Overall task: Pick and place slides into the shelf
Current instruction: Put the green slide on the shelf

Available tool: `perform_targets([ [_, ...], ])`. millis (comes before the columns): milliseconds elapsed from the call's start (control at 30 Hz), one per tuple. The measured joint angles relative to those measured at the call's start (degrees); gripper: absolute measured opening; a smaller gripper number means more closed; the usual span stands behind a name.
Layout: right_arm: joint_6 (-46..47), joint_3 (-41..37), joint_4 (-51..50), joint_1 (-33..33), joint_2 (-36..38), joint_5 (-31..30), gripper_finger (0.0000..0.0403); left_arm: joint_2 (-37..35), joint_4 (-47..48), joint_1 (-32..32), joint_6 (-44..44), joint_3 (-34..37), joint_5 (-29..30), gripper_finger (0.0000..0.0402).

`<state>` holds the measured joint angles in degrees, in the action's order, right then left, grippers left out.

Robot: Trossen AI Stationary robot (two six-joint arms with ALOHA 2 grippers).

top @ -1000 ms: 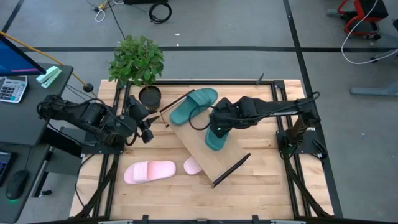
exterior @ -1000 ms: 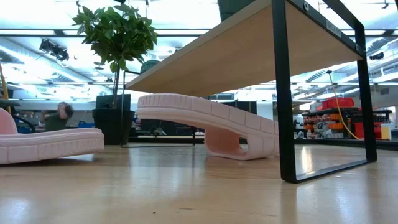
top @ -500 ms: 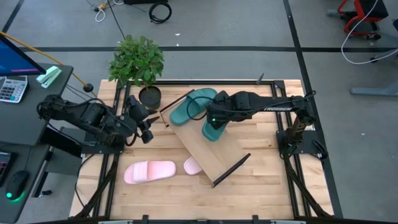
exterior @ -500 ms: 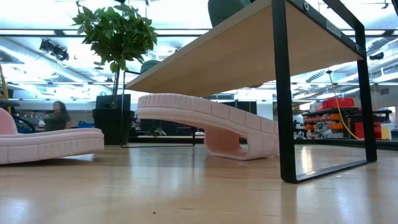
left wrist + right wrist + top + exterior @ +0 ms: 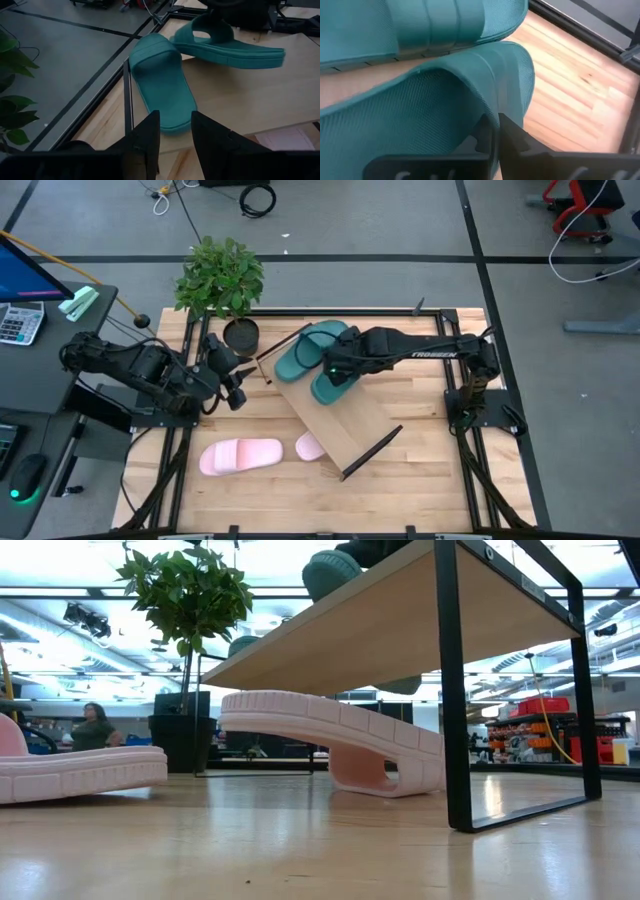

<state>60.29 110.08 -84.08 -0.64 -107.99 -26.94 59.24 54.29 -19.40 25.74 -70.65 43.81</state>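
White lettering runs along the forearm of the right arm (image 5: 432,354) in the high view; it appears to read "TROSSEN", though the letters are very small. At the left edge of the same view, a calculator (image 5: 18,322) on a dark desk shows rows of keys, but their numbers cannot be made out. No other words, labels, brands or signs can be read in any of the views.
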Motion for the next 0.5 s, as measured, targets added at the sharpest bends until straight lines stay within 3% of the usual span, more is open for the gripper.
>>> perform_targets([
  [400, 1.64, 0.0, 4.26, 0.07, -1.44, 0.63, 0.0012, 0.02, -0.01, 0.0, -2.78, 0.0, -0.09, 0.0115],
  [500, 0.25, 0.0, 7.71, 0.07, -1.52, 1.69, 0.0032, 0.0, -0.01, 0.0, -2.76, 0.0, -0.09, 0.0118],
])
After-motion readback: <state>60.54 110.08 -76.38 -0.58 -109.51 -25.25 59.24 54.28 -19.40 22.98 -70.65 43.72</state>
